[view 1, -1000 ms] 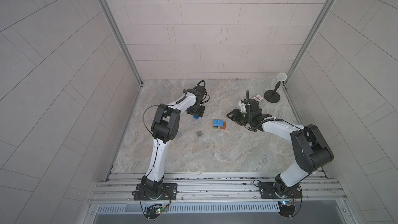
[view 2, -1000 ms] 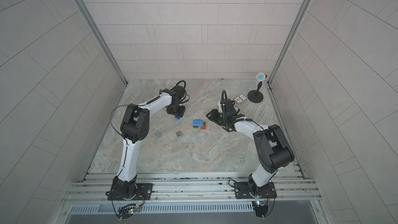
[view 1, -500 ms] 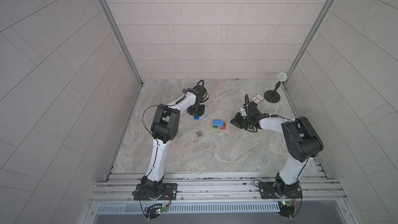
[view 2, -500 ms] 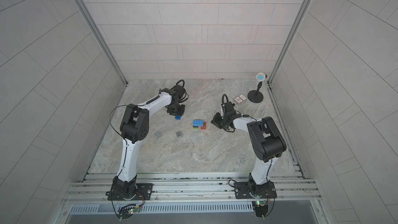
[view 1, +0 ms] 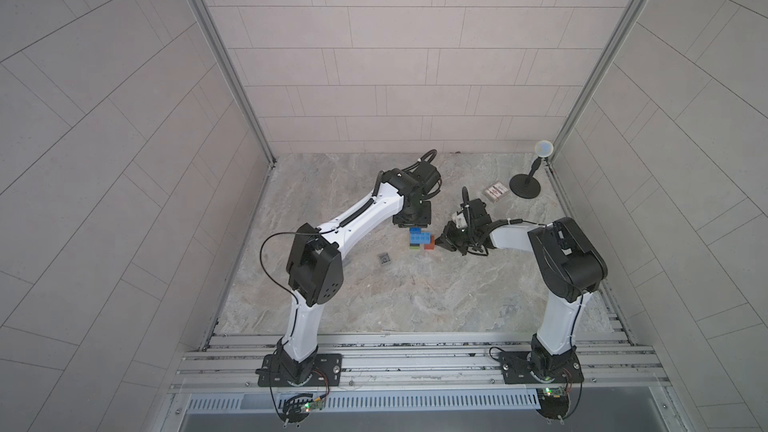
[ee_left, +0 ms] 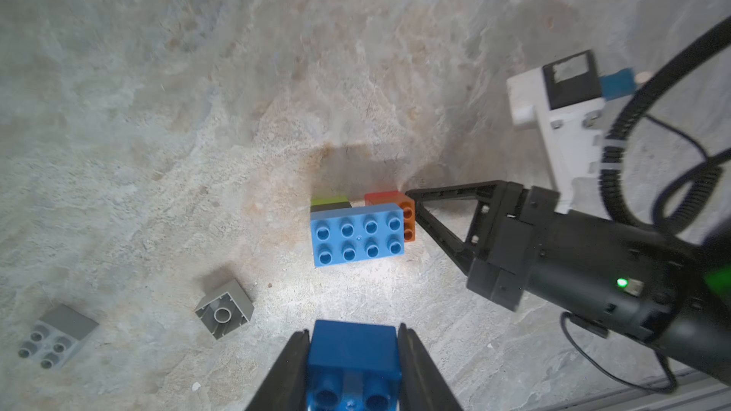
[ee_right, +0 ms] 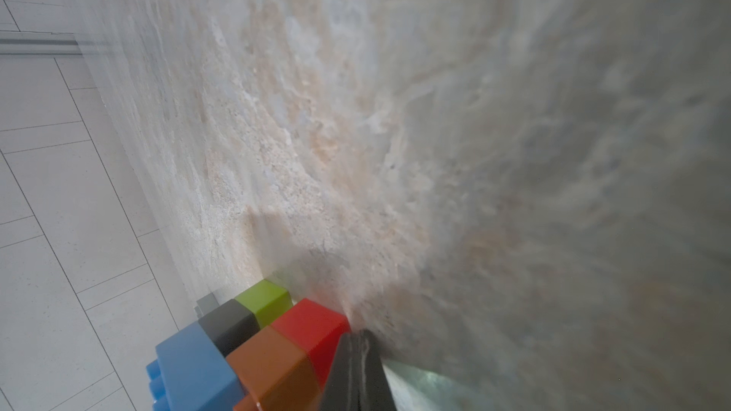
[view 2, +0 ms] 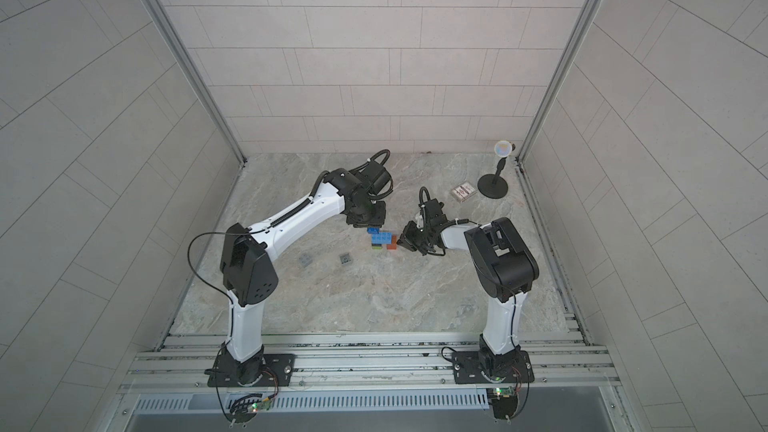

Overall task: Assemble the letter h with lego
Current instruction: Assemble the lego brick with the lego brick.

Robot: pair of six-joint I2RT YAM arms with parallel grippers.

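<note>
A partial lego build (view 1: 419, 238) (view 2: 382, 238) lies flat mid-table. A long light blue brick (ee_left: 358, 235) spans black (ee_right: 229, 324) over lime (ee_right: 267, 302) and orange (ee_right: 273, 365) over red (ee_right: 312, 324). My left gripper (ee_left: 353, 332) is shut on a dark blue brick (ee_left: 352, 353) (view 1: 415, 229) just behind the build. My right gripper (ee_right: 358, 336) (ee_left: 409, 193) is shut with nothing in it, its tips against the orange and red leg. Two grey bricks (ee_left: 223, 308) (ee_left: 53, 334) lie loose to the left of the build.
A flat red-and-white box (view 1: 495, 191) and a black stand with a round head (view 1: 525, 189) sit at the back right. The grey bricks (view 2: 345, 258) (view 2: 306, 260) lie between the build and the left arm's elbow. Metal rails (view 1: 415, 351) line the front edge.
My right gripper has shut and slid left until its tips reach the orange and red bricks. The left gripper has tightened on the dark blue brick and has carried it right to just behind the build.
</note>
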